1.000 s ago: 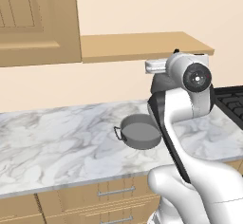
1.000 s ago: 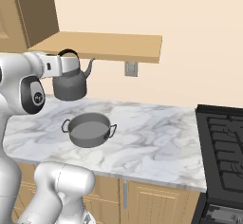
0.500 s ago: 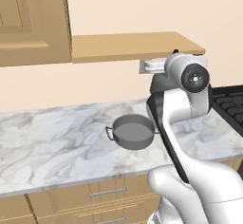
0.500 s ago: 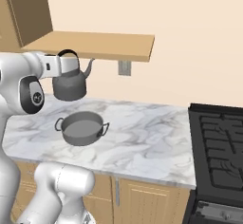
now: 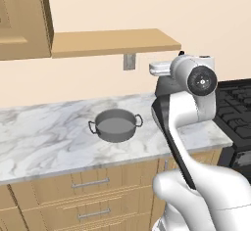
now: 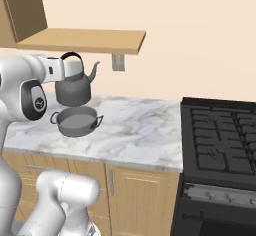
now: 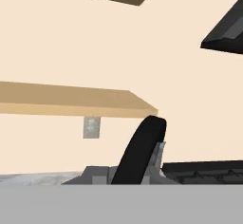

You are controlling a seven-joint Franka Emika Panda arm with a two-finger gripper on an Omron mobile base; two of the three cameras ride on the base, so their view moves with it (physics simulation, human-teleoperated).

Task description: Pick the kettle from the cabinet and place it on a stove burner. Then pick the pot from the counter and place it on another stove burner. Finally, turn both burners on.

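The gripper is clamping the kettle by its arched handle, hanging above the pot; the stove burners are lying well to the kettle's right.

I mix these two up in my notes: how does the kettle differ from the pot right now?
The kettle hangs in the air, held at its black arched handle by the gripper; the pot sits on the counter. The kettle is rounded with a spout; the pot is wide, shallow and open, with two loop side handles. Both are grey metal, and neither is on the stove yet.
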